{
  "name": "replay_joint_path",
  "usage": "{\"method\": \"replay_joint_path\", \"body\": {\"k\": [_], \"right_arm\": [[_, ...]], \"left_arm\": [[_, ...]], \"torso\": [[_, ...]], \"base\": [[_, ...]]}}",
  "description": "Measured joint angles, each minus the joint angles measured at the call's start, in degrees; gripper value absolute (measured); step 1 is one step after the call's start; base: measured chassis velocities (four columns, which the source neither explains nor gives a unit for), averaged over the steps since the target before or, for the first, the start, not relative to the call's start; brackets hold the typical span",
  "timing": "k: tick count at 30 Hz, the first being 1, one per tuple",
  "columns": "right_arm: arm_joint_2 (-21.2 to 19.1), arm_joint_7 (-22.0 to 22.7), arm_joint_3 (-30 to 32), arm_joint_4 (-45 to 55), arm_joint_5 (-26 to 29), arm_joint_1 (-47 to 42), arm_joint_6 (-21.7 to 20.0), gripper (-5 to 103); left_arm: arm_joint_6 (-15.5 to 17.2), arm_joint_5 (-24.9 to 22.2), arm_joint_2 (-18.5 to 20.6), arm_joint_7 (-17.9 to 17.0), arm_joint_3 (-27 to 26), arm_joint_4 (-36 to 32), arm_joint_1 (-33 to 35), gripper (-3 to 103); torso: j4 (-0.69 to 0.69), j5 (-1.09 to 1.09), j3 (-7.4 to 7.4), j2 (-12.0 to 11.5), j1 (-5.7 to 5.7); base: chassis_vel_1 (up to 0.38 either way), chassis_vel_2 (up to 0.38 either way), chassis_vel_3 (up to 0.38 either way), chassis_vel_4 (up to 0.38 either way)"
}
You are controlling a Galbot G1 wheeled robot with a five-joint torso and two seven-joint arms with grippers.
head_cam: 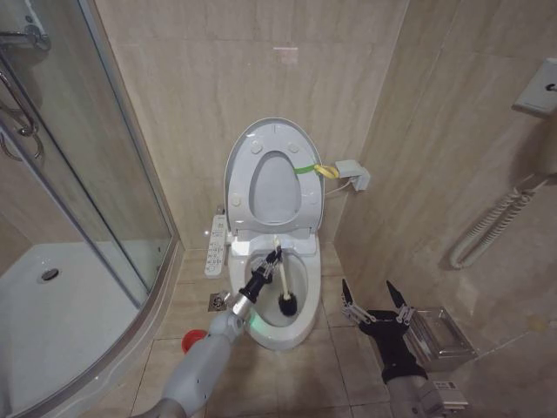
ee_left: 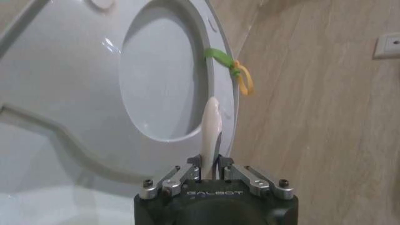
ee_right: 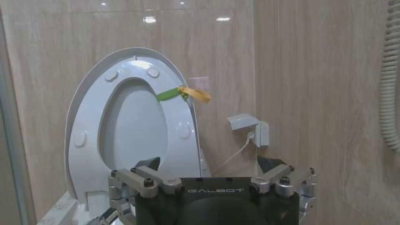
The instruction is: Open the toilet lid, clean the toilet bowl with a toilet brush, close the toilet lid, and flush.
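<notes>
Tiled bathroom, left end effector (head_cam: 272, 258) clamping toilet brush (head_cam: 282, 280)

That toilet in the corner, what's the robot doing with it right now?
The robot is scrubbing it. The toilet lid and seat are raised against the wall. The left gripper is shut on the white handle of the toilet brush, whose dark head sits down inside the toilet bowl. The right gripper is open and idle, hanging over the floor tiles to the right of the toilet.
</notes>
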Motion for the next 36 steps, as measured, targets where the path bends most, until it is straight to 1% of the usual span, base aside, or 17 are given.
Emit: {"method": "replay_joint_path", "body": {"k": [8, 13, 19, 25, 29, 35, 36], "right_arm": [[0.0, 0.0, 0.0, 0.0, 0.0, 0.0, 0.0, 100], [0.0, 0.0, 0.0, 0.0, 0.0, 0.0, 0.0, 100], [0.0, 0.0, 0.0, 0.0, 0.0, 0.0, 0.0, 100], [0.0, 0.0, 0.0, 0.0, 0.0, 0.0, 0.0, 100], [0.0, 0.0, 0.0, 0.0, 0.0, 0.0, 0.0, 100], [0.0, 0.0, 0.0, 0.0, 0.0, 0.0, 0.0, 100], [0.0, 0.0, 0.0, 0.0, 0.0, 0.0, 0.0, 100]], "left_arm": [[-0.6, 1.4, -0.4, 1.1, 1.5, 0.8, 3.1, 17], [-0.9, 2.7, 1.1, 1.7, 2.1, -0.2, 5.0, 17], [-1.0, 4.7, 3.8, 1.4, 1.8, -1.1, 3.3, 18], [-0.9, 5.2, 4.9, 1.0, 1.2, -2.2, 3.0, 17], [-0.6, 5.5, 5.6, 0.5, 0.9, -4.9, 3.0, 17], [-0.9, 9.7, 7.8, 0.8, 0.2, -6.3, 2.3, 17], [-0.9, 9.7, 7.8, 0.8, 0.2, -6.3, 2.3, 17]], "torso": [[0.02, 0.01, -0.01, 0.0, 0.00], [0.04, 0.00, 0.00, 0.0, -0.01], [0.00, 0.00, 0.00, 0.0, 0.00], [0.01, -0.01, 0.01, 0.0, 0.00], [0.00, -0.01, 0.00, 0.0, 0.00], [0.01, -0.01, 0.00, 0.0, 0.00], [0.01, -0.01, 0.00, 0.0, 0.00]], "base": [[0.000, 0.000, 0.000, 0.000], [0.000, 0.000, 0.000, 0.000], [0.000, 0.000, 0.000, 0.000], [0.000, 0.000, 0.000, 0.000], [0.000, 0.000, 0.000, 0.000], [0.000, 0.000, 0.000, 0.000], [0.000, 0.000, 0.000, 0.000]]}}
